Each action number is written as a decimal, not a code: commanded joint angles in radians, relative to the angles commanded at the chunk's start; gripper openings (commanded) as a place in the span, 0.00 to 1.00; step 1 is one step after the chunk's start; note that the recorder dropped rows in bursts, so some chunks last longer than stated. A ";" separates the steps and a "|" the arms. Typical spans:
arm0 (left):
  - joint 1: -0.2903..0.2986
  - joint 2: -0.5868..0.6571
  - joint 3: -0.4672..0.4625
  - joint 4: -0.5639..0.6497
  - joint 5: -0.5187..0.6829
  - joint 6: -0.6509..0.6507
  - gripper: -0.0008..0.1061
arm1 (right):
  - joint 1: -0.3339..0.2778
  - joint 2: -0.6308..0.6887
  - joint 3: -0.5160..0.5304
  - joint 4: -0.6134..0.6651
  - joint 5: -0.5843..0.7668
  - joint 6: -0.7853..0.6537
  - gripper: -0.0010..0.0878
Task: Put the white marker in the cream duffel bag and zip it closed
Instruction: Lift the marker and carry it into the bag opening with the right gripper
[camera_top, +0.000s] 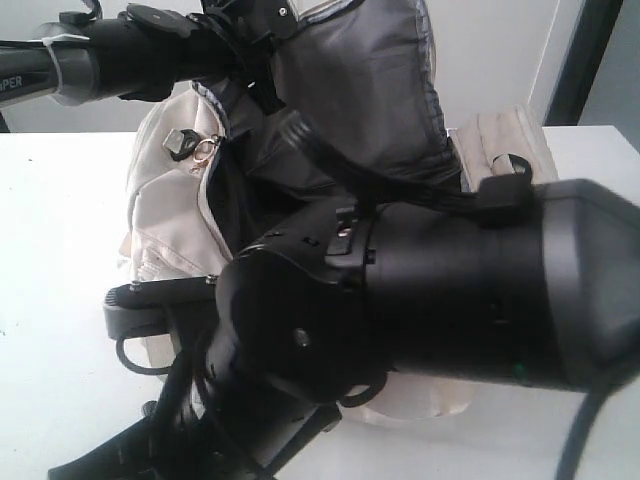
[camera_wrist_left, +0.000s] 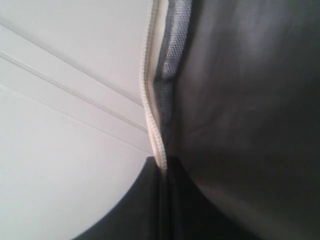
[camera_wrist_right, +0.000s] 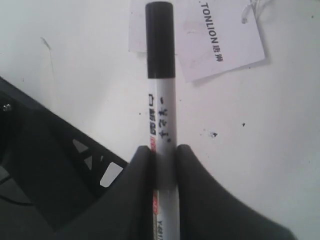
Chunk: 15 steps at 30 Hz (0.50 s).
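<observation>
Bench (camera_top: 60, 250) | cream bag (camera_top: 165, 210) on it, unzipped, flap raised | left end effector (camera_wrist_left: 162, 175) pinching zip edge (camera_wrist_left: 150, 100), clear only in its wrist view | right end effector (camera_wrist_right: 162, 160) clamped on white marker (camera_wrist_right: 161, 107) over bench near paper tag (camera_wrist_right: 225, 35), hidden from exterior view | to do: drop marker in, zip.
</observation>
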 joint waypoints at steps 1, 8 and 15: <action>0.000 0.000 0.000 0.000 0.000 0.000 0.01 | -0.002 -0.017 0.008 0.000 0.000 0.000 0.01; 0.000 0.000 0.000 0.000 0.000 0.000 0.01 | -0.100 -0.208 0.056 -0.007 -0.006 0.004 0.01; 0.000 0.000 0.000 0.000 0.000 0.000 0.01 | -0.273 -0.306 0.058 -0.071 -0.006 -0.005 0.01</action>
